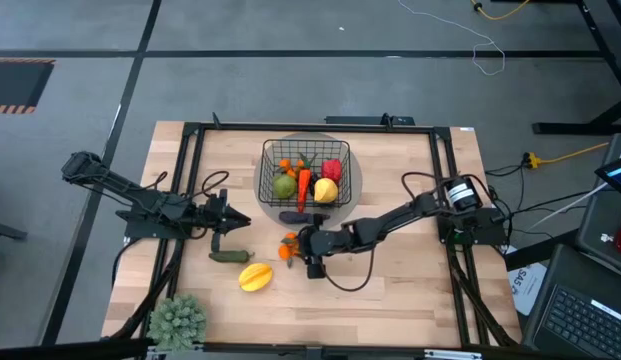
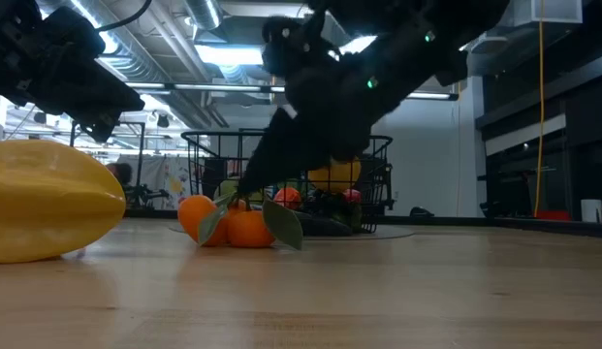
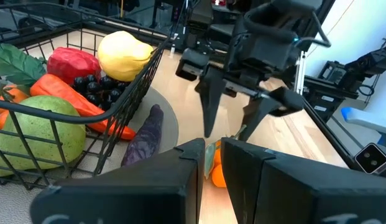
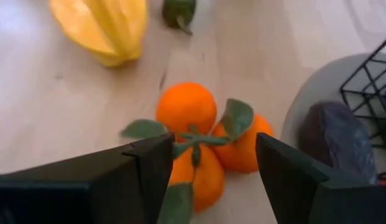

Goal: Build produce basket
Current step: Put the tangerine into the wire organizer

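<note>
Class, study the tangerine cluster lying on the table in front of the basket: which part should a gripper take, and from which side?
Grip the tangerine cluster from above, fingers straddling the leafy stem junction where the fruits meet. The fruits are round and would likely slip, while the stem sits on top, exposed. The right gripper is open and poised over it that way.

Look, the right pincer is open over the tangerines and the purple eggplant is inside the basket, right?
Almost. The right pincer is open over the tangerines, but the purple eggplant is not inside the basket. The left wrist view shows it lying outside, beside the basket's wire wall.
</note>
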Tool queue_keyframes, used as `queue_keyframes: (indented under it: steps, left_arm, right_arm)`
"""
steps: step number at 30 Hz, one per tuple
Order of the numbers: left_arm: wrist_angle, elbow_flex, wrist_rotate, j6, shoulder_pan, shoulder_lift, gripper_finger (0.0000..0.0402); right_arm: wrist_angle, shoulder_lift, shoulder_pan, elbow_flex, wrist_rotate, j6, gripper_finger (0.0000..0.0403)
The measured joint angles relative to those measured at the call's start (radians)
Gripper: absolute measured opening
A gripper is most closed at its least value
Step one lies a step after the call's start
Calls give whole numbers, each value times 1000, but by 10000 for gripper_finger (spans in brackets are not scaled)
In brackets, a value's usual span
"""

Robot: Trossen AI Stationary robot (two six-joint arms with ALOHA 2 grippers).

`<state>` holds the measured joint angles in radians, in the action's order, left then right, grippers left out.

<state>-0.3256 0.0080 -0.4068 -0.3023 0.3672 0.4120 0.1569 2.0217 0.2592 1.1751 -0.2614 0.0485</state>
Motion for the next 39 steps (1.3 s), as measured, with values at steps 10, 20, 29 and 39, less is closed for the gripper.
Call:
queue_keyframes:
  steps: [10,20,29,39]
  left_arm:
    - [0,0,0,0,0,0,41]
    - [0,0,0,0,0,0,41]
    - [0,0,0,0,0,0,41]
    - [3,0,1,0,0,0,41]
  right_arm:
    - [57,49,0,-1,-8,36,213]
    - [43,49,0,-1,-8,131,106]
    - [61,46,5,-1,-11,161,4]
    - [11,15,58,130,-15,31,1]
